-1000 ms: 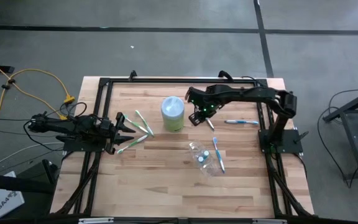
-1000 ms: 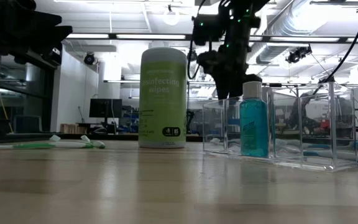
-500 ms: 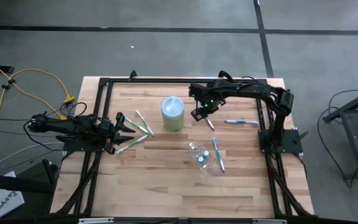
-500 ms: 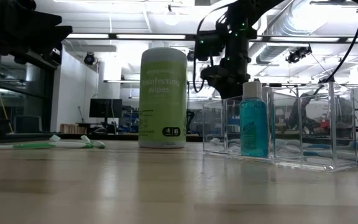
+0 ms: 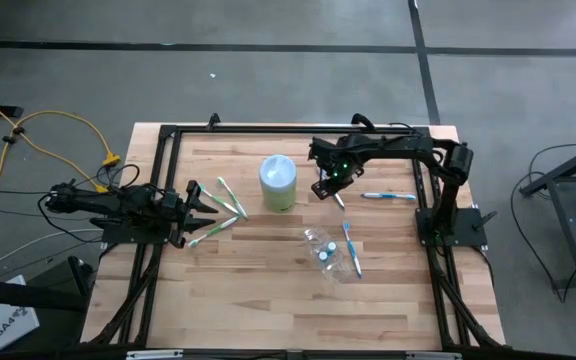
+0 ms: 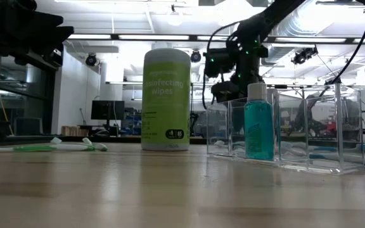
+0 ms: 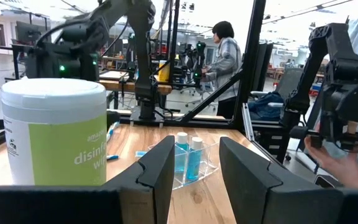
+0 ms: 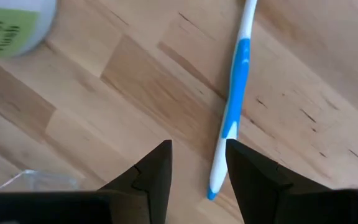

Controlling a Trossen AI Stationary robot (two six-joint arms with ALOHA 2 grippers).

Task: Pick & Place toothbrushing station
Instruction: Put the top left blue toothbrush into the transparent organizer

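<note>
The right gripper hangs over the table, just past the green tub of wipes. It points down at a blue and white toothbrush. Its fingers are a little apart and hold nothing. The brush lies flat on the wood, just beside the gap between the fingers, not quite in it. I think the gripper is there so it can drop down and pinch the brush, and it may need to slide over a bit first.

The clear plastic box sits near the middle of the table, well apart from that brush. It looks thin and see-through, and two small bottles with white caps stand in it. I think the brush should go there. Another blue brush lies against the box, and one more lies farther right.

The left gripper waits at the left side, raised and level. Its fingers are a little apart too, and empty. Green and white toothbrushes lie in a small bunch right in front of it, easy for that arm to reach
</note>
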